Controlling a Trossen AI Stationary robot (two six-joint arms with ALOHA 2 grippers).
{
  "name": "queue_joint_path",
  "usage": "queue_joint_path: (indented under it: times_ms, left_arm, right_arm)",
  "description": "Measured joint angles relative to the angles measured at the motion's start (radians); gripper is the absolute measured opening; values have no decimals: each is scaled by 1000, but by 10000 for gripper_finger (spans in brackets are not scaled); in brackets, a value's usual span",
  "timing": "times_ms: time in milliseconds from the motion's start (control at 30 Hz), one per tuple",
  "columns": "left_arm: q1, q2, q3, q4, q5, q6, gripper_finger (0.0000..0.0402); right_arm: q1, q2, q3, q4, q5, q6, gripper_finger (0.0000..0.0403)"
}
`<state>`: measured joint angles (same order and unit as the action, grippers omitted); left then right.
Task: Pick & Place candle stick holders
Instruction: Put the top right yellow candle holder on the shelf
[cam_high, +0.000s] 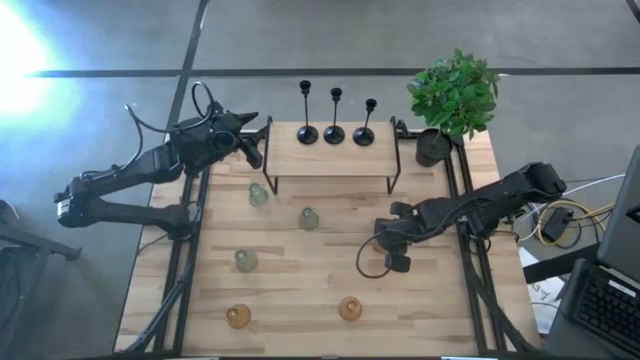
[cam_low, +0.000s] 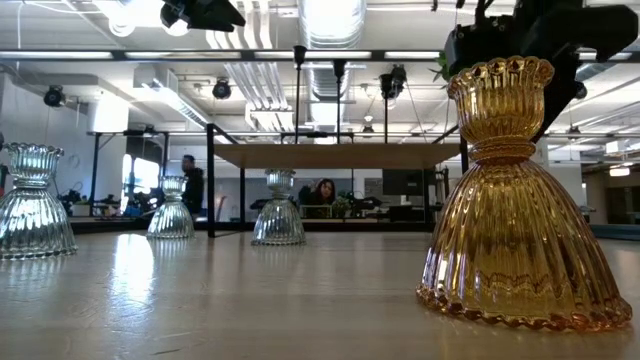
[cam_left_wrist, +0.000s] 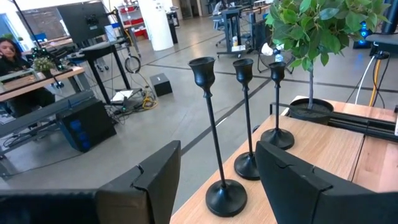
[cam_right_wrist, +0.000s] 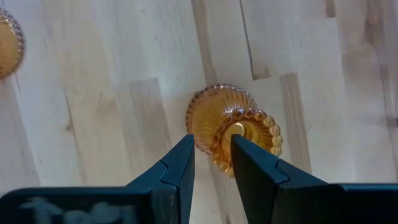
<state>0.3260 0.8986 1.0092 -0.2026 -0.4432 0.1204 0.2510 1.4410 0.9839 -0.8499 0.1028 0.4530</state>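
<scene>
Amber holder (cam_low: 515, 200): closest to my low camera, upright on the counter (cam_high: 420, 300), front right.
Counter: wooden, carries a raised shelf (cam_high: 330, 157) at the back.
Potted plant (cam_high: 455, 95): back right corner.
Left gripper (cam_left_wrist: 217, 180): by the shelf's left end, fingers apart, I'm holding nothing.
Right gripper (cam_right_wrist: 211, 163): above a third amber holder, fingers slightly apart, empty.
Black candlesticks (cam_high: 335, 118): three in a row on the shelf.
Pale green holders (cam_high: 308, 218): three mid-counter.
Second amber holder (cam_high: 238, 316): front left.
</scene>
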Motion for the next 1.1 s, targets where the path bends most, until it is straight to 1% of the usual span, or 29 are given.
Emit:
queue_joint_path:
  times_ms: [233, 333, 533, 667, 800, 933, 1033, 1100]
  left_arm:
    - [0, 0, 0, 0, 0, 0, 213]
    - [0, 0, 0, 0, 0, 0, 213]
    - [0, 0, 0, 0, 0, -1, 213]
    - [0, 0, 0, 0, 0, 0, 213]
    - [0, 0, 0, 0, 0, 0, 213]
    - [0, 0, 0, 0, 0, 0, 213]
    - [0, 0, 0, 0, -1, 0, 213]
    - [0, 0, 0, 0, 0, 0, 213]
  right_arm:
    - [-26, 0, -32, 33, 1, 3, 86]
    - [-35, 0, -43, 46, 1, 2, 71]
    - [-40, -3, -45, 48, 15, -9, 24]
    - [-40, -1, -30, 52, 37, -13, 22]
    - [-43, 3, 39, 5, 21, -49, 13]
    - [-52, 1, 174, -133, 23, -93, 13]
    - [-72, 1, 289, -255, 61, -153, 13]
    - [-98, 0, 368, -306, 93, -208, 13]
